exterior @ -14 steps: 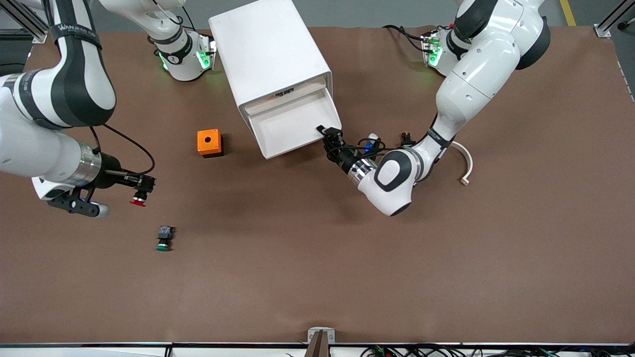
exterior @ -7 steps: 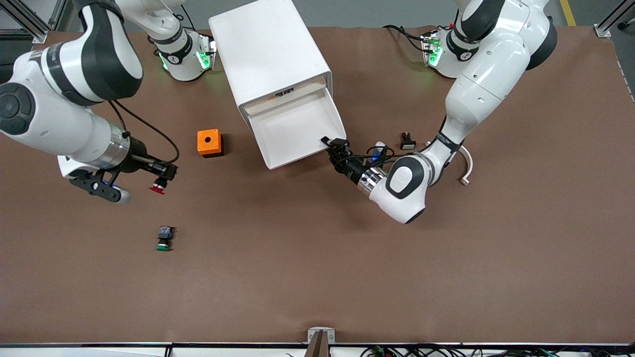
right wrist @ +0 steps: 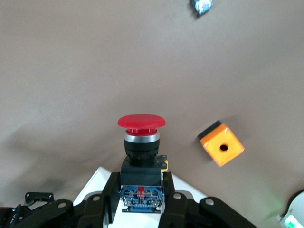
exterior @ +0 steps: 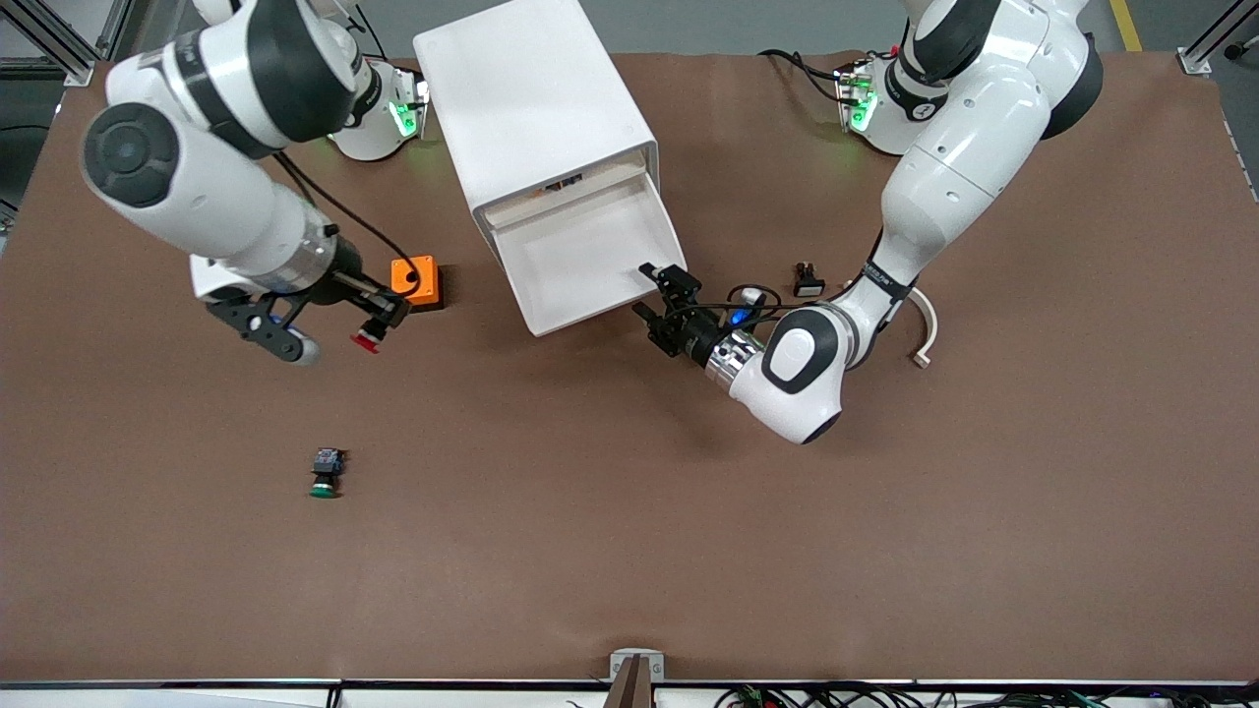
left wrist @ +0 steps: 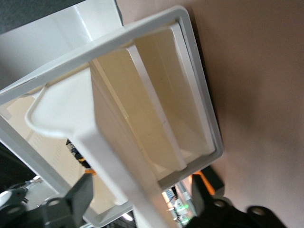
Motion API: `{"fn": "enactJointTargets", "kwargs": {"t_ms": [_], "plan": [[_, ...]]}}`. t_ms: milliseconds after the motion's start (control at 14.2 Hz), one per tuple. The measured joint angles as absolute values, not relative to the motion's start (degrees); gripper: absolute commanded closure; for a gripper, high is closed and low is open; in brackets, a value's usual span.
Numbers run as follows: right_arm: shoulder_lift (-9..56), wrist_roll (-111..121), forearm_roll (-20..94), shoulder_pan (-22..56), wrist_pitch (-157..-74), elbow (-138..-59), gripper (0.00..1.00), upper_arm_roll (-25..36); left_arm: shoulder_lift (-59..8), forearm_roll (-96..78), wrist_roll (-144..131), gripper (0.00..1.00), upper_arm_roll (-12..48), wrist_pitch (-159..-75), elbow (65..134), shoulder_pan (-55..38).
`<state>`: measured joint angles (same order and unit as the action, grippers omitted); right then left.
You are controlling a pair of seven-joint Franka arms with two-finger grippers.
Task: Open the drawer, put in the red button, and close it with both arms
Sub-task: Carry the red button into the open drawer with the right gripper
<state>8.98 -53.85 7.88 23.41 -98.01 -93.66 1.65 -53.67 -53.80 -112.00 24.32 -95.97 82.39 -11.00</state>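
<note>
The white cabinet point(exterior: 536, 98) has its drawer point(exterior: 580, 251) pulled out, and the tray shows nothing inside. My left gripper point(exterior: 661, 298) is at the drawer's front corner toward the left arm's end. It is open, with one finger on each side of the drawer's front wall point(left wrist: 114, 161). In the left wrist view the gripper point(left wrist: 140, 194) straddles that wall. My right gripper point(exterior: 382, 320) is shut on the red button point(exterior: 365, 340) and holds it in the air beside the orange box. In the right wrist view the fingers point(right wrist: 107, 190) clamp the button's blue-and-black body point(right wrist: 140, 190), red cap point(right wrist: 141, 121) pointing away.
An orange box point(exterior: 414, 281) with a round hole stands on the table beside the drawer; it also shows in the right wrist view point(right wrist: 222, 145). A green-capped button point(exterior: 325, 474) lies nearer the front camera. A small black part point(exterior: 809, 281) and a curved white piece point(exterior: 926, 324) lie by the left arm.
My right arm has carried the red button toward the cabinet, up to the orange box. The drawer came out a little more, and my left gripper's fingers have spread apart.
</note>
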Motion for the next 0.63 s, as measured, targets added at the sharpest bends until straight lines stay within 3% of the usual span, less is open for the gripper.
{"fn": "enactJointTargets", "kwargs": {"t_ms": [633], "plan": [[9.5,-82.6,6.8,37.3,-104.3,-94.6,1.0,1.6,-51.7,-46.6,-92.3,0.0,24.7,-91.7,68.7,-11.0]]}}
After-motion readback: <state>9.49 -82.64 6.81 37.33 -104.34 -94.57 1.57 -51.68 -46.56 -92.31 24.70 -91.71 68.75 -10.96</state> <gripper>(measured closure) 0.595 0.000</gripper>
